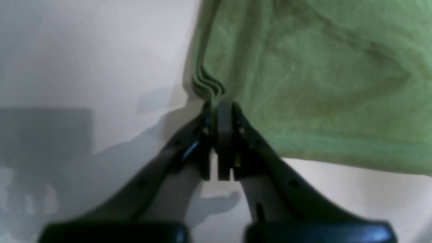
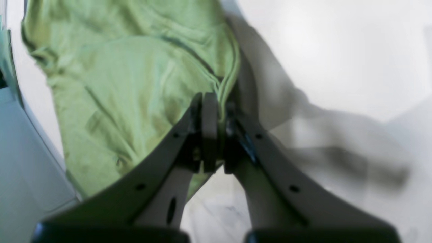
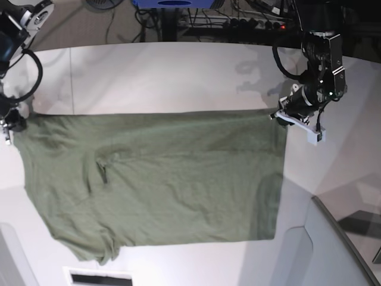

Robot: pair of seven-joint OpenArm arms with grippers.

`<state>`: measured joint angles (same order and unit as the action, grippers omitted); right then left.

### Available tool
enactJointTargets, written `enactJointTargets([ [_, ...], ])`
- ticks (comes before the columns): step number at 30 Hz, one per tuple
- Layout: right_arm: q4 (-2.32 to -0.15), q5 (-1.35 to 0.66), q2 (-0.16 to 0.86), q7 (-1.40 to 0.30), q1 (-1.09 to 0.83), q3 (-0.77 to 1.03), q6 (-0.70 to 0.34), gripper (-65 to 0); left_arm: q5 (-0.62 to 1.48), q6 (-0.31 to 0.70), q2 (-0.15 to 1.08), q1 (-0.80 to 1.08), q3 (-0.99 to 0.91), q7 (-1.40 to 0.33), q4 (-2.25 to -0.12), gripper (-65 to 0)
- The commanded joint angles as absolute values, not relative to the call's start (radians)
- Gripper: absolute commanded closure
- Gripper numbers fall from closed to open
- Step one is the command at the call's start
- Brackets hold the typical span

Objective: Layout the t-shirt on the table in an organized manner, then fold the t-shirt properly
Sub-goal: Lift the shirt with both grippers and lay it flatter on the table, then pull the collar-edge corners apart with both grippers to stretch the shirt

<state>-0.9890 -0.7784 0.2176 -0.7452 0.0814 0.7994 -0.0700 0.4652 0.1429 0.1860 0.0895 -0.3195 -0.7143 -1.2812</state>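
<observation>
The olive-green t-shirt [image 3: 166, 173] is spread wide across the white table [image 3: 166, 77], its far edge pulled taut between both grippers. My left gripper [image 3: 281, 115] is at the shirt's far right corner in the base view. Up close, the left gripper [image 1: 219, 105] is shut on a bunched hem of the t-shirt [image 1: 303, 77]. My right gripper [image 3: 9, 126] is at the far left corner, and the right gripper [image 2: 216, 98] is shut on a folded edge of the t-shirt [image 2: 128, 84]. A sleeve hangs crumpled at the near left.
A grey-white angled panel [image 3: 324, 244] stands at the near right and another [image 3: 12, 256] at the near left. Cables and equipment [image 3: 238, 18] lie beyond the table's far edge. Bare tabletop lies behind the shirt and to its right.
</observation>
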Motion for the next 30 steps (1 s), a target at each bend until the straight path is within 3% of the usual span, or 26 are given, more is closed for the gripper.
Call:
enactJointTargets([
  [1,-1.009,-0.786,0.237,-0.731,0.082,0.803,-0.079,-0.2,0.443,0.147,0.197,0.085,-0.323,-0.696,-1.299,0.0],
  [14,-1.018,-0.786,0.24,-0.734,-0.005,0.803,-0.12,0.0,0.398,0.148,0.211,0.162,-0.323,-0.694,-1.325,0.0],
  [30,-1.245,-0.788,0.16,-0.776,-0.185,0.803,-0.12,0.0,0.398,0.147,0.209,0.352,-0.36,-0.694,-1.509,0.0],
])
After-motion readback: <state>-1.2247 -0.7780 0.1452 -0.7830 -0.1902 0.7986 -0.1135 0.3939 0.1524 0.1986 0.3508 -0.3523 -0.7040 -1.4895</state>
